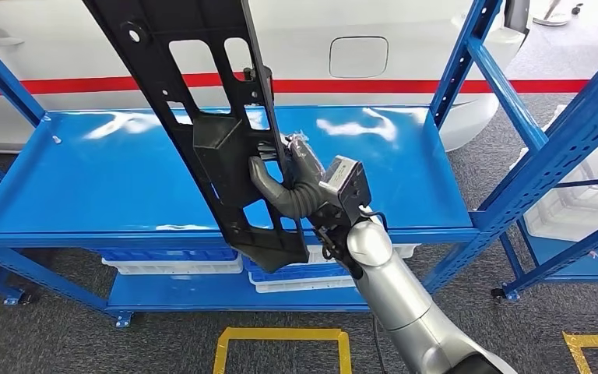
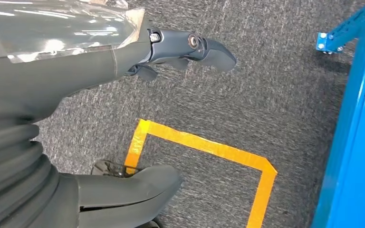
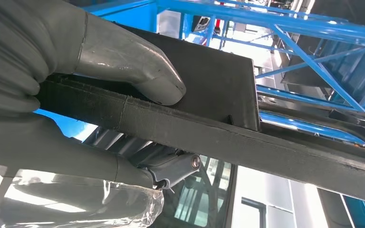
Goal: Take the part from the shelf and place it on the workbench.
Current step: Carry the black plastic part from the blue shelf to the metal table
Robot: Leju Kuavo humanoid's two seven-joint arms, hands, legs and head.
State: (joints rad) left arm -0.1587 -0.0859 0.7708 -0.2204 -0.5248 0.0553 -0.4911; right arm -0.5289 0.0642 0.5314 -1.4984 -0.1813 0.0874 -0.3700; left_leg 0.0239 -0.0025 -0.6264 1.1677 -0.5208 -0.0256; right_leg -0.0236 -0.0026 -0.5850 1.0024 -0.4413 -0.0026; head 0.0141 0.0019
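Observation:
The part (image 1: 202,109) is a long black plastic frame with cut-out windows, held tilted above the blue rack shelf (image 1: 86,179). My right hand (image 1: 292,183) grips its lower right edge, thumb on the front face and fingers behind. In the right wrist view the thumb (image 3: 133,66) presses on the part (image 3: 247,137) and the darker fingers (image 3: 171,168) curl under its edge. My left hand (image 2: 123,61) hangs over the carpet with fingers apart, holding nothing.
Blue rack uprights (image 1: 467,54) stand at the shelf's right end, with another blue rack (image 1: 584,132) further right. White and blue bins (image 1: 171,261) sit on the lower shelf. Yellow tape squares (image 1: 280,339) mark the grey carpet. A white car body (image 1: 358,54) lies behind.

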